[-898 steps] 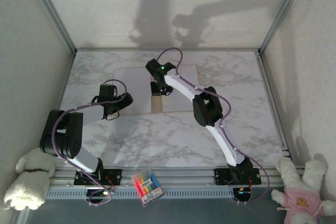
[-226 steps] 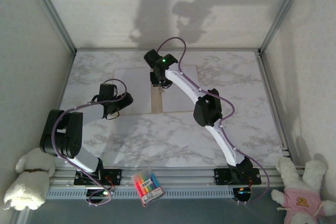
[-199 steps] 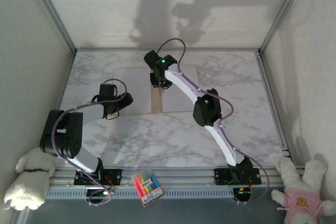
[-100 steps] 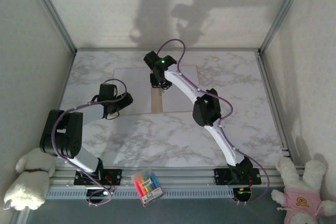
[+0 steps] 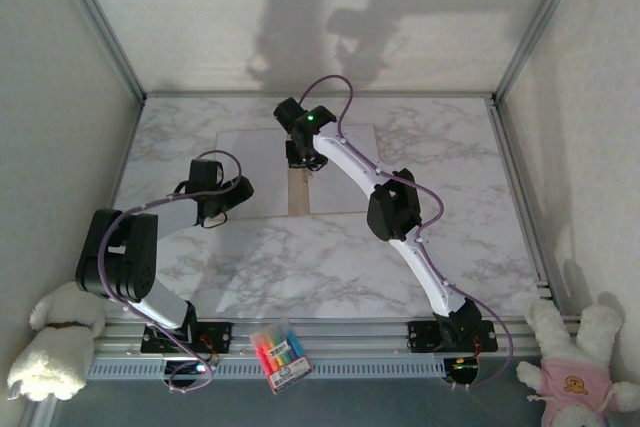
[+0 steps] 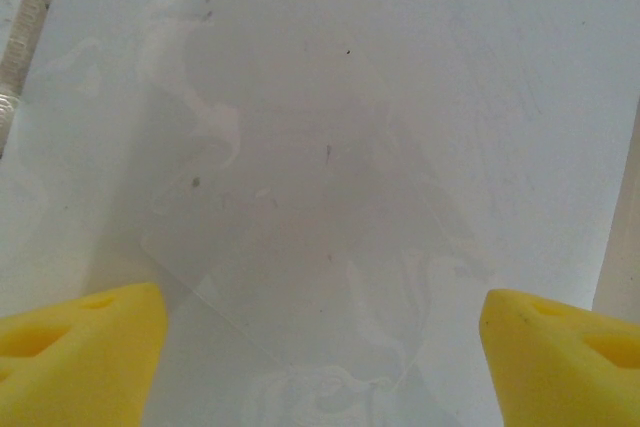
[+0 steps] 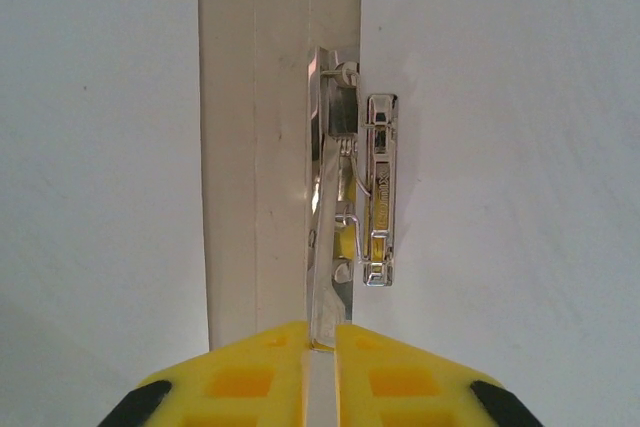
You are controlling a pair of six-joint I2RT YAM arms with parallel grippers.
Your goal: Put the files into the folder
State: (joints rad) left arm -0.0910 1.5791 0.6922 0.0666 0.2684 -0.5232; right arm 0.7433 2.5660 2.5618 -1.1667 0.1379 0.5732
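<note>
The folder (image 5: 299, 195) lies open on the table, its tan crease strip (image 7: 255, 147) bare between white files (image 5: 250, 162) spread over both leaves. A metal clip lever (image 7: 328, 197) stands on edge along the crease, next to a chrome clamp bar (image 7: 381, 187). My right gripper (image 7: 322, 332) is slightly open at the near end of that lever, over the crease (image 5: 303, 159). My left gripper (image 6: 320, 347) hangs open over the left white sheet (image 6: 350, 97), with nothing between its yellow fingers (image 6: 80, 347), near the folder's lower left (image 5: 228, 199).
A pack of coloured markers (image 5: 279, 353) lies on the front rail between the arm bases. Plush toys sit at the front left (image 5: 50, 342) and front right (image 5: 580, 372). Metal frame posts and walls bound the marble table (image 5: 440, 157).
My right gripper's jaws have opened slightly at the clip lever. Before that the right arm shifted a little toward the back along the crease. The left arm has not moved.
</note>
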